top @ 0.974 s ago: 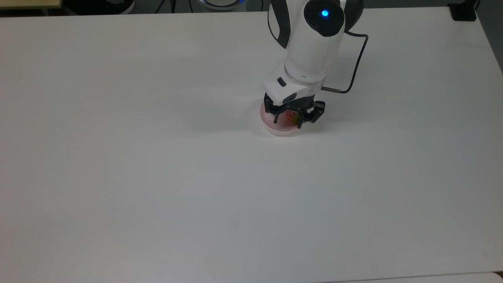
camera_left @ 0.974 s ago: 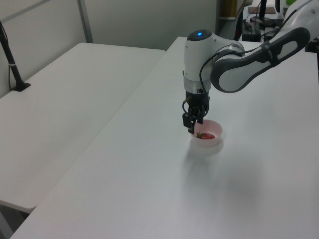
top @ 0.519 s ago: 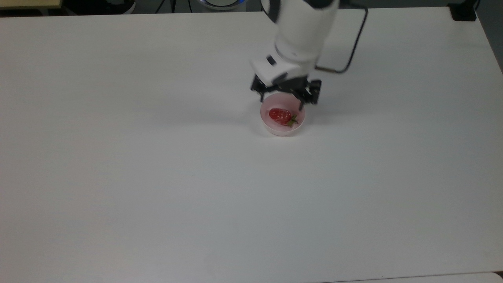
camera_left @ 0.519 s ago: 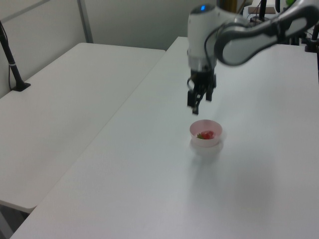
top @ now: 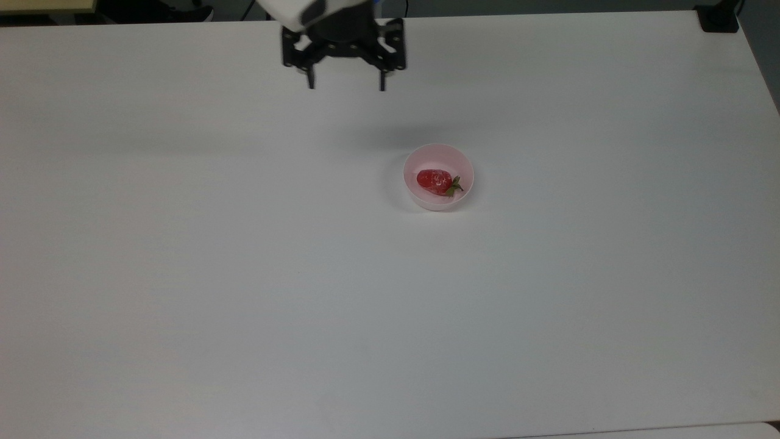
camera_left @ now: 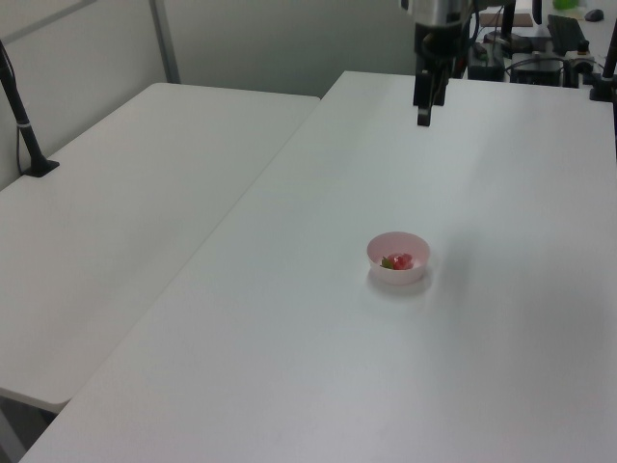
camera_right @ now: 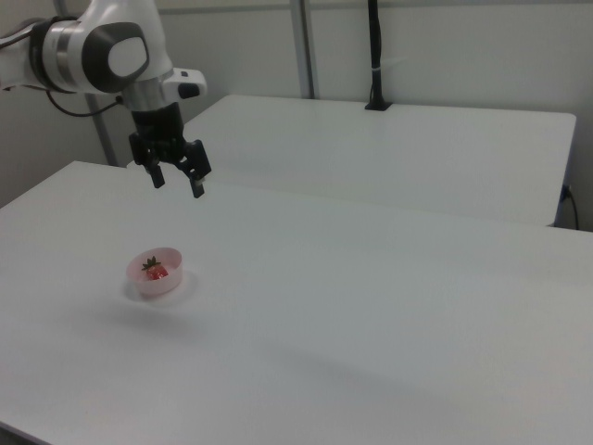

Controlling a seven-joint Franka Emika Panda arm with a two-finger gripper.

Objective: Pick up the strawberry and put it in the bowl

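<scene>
The red strawberry (top: 434, 181) lies on its side inside the pale pink bowl (top: 466, 164), its green stem toward the top view's right. I also see the strawberry (camera_left: 402, 260) in the bowl (camera_left: 397, 275) in the left view, and the strawberry (camera_right: 156, 271) in the bowl (camera_right: 170, 281) in the right view. My gripper (top: 346, 85) hangs high above the table, far from the bowl toward the top view's upper left, open with nothing between its fingers. The gripper (camera_right: 177, 184) in the right view is above and behind the bowl. In the left view the gripper (camera_left: 423, 118) is at the top.
The bowl sits on a wide white table (top: 244, 274). A second white table (camera_left: 125, 193) adjoins it on the left view's left, with a black post (camera_left: 24, 125) clamped on it. A black clamp (top: 719, 18) sits at the top view's upper right corner.
The gripper has risen from just over the bowl and drawn away toward the top view's upper left, staying open. The strawberry stays lying in the bowl.
</scene>
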